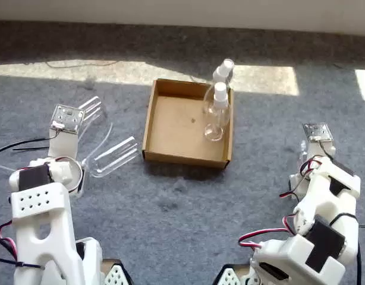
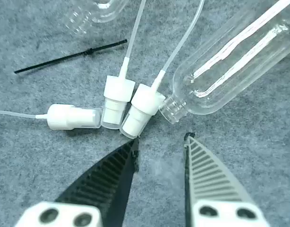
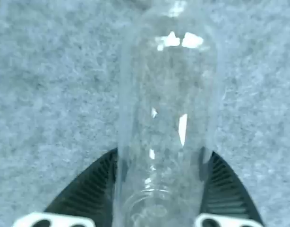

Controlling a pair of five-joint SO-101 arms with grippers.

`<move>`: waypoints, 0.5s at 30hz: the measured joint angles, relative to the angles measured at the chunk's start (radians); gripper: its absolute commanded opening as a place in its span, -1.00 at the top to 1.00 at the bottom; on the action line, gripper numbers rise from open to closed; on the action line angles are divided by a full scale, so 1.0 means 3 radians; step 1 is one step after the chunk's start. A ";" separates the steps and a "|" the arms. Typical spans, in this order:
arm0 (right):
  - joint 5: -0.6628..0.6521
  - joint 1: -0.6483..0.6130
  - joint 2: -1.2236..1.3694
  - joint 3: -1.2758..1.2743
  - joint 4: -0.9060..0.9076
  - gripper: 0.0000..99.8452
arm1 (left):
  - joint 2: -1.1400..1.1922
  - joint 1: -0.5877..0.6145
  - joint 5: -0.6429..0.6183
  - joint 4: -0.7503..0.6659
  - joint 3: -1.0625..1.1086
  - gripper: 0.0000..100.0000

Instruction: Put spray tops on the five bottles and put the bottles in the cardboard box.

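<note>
While the right end effector (image 3: 161, 153) pinches an uncapped clear plastic bottle (image 3: 166, 94) between its two jaws at the right of the grey carpeted bench (image 1: 182, 202), the left end effector (image 2: 161, 141) hangs low at the left. Its jaws are spread and its tips sit just beside three white spray tops (image 2: 117, 101) with thin dip tubes. The grip on the bottle, whose open neck appears to face away from the wrist, probably steadies it so that a top can be fitted. The spread jaws, aimed at the closest top, suit a pick of that part. All three tops lie on their sides, two touching and the third just beside them. A second uncapped clear bottle (image 2: 230, 61) lies with its neck just beside the tops. A third uncapped bottle (image 2: 95, 12) lies farther off, with a thin black cable tie (image 2: 69, 56) between it and the tops. Shallow brown cardboard box (image 1: 182, 159), centre far: it holds two clear bottles with white spray tops fitted (image 1: 217, 110). They lean along its right wall, heads toward the far right corner. By this count, three bottles are not yet capped or boxed.
</note>
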State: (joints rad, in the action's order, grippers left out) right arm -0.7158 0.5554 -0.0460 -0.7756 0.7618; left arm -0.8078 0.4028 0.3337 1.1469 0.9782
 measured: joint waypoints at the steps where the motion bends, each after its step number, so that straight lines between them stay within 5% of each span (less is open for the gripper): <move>1: 0.0000 0.0015 0.0000 0.0015 0.0056 0.38 | -0.0005 -0.0031 -0.0061 -0.0046 0.0056 0.69; 10: 0.0092 0.0046 0.0005 0.0588 0.0915 0.35 | -0.0005 -0.0153 -0.0189 -0.0230 0.0271 0.69; 15: 0.0348 -0.0292 0.0005 0.1284 0.1401 0.35 | -0.0005 -0.0164 -0.0194 -0.0332 0.0373 0.69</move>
State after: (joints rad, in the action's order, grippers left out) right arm -0.6114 0.4680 -0.0445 -0.3905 1.1822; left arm -0.8094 0.3537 0.2754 1.0472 1.0902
